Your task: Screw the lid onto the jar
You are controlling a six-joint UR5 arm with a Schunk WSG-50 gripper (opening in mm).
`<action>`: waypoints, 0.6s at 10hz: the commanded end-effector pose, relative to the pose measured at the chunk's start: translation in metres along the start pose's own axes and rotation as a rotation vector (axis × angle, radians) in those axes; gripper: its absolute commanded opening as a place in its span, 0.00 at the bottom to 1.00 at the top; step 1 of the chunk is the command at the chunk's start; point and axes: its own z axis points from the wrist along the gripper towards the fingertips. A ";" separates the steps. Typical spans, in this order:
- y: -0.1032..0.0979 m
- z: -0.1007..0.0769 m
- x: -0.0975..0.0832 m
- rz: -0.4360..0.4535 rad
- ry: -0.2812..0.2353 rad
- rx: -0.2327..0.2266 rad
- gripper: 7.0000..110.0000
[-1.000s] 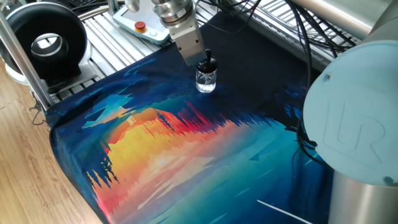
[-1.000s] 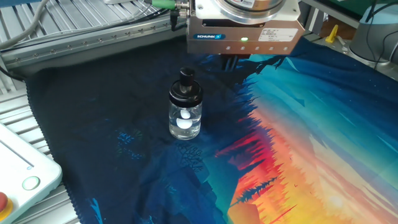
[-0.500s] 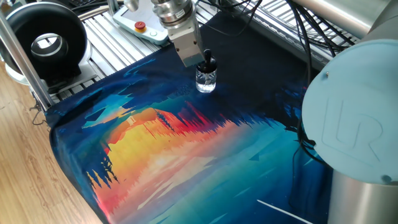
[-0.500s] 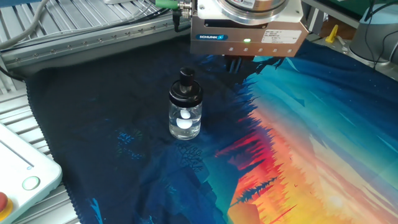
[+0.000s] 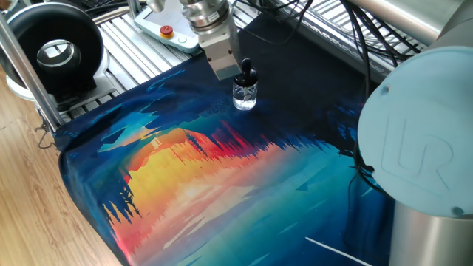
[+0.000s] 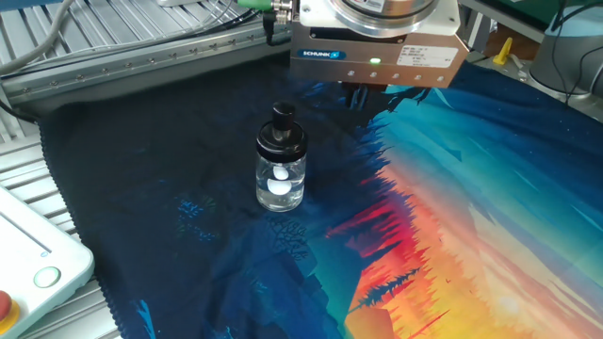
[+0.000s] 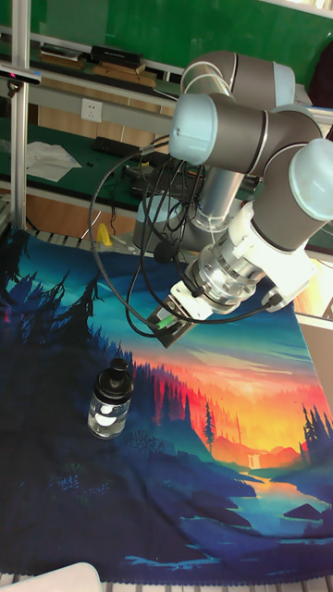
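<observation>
The jar (image 6: 280,185) is a small clear glass bottle with white bits inside, standing upright on the dark blue part of the printed cloth (image 6: 452,217). The black lid (image 6: 282,132) sits on its neck. My gripper (image 6: 363,97) hangs behind and to the right of the jar, apart from it, holding nothing. Its body hides most of the short dark fingers. In one fixed view the gripper (image 5: 225,72) is just left of the jar (image 5: 244,97) and lid (image 5: 246,73). The tall fixed view shows the jar (image 7: 107,413) below and left of the gripper (image 7: 165,331).
A large black ring-shaped device (image 5: 52,48) stands at the far left. A white pendant with a red button (image 5: 167,31) lies on the metal grating behind the cloth. The robot's base (image 5: 417,148) and cables (image 5: 355,44) fill the right side. A white box (image 6: 28,254) sits near the left cloth edge.
The gripper has hardly moved. The jar and lid have not moved.
</observation>
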 end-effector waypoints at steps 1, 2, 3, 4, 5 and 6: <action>0.007 -0.001 -0.008 0.032 -0.032 -0.032 0.00; 0.008 -0.001 -0.007 0.031 -0.028 -0.032 0.00; 0.008 -0.001 -0.006 0.031 -0.025 -0.036 0.00; 0.009 -0.001 -0.006 0.023 -0.028 -0.038 0.00; 0.006 -0.001 -0.005 0.002 -0.021 -0.024 0.00; -0.005 -0.001 0.008 -0.010 0.028 0.018 0.00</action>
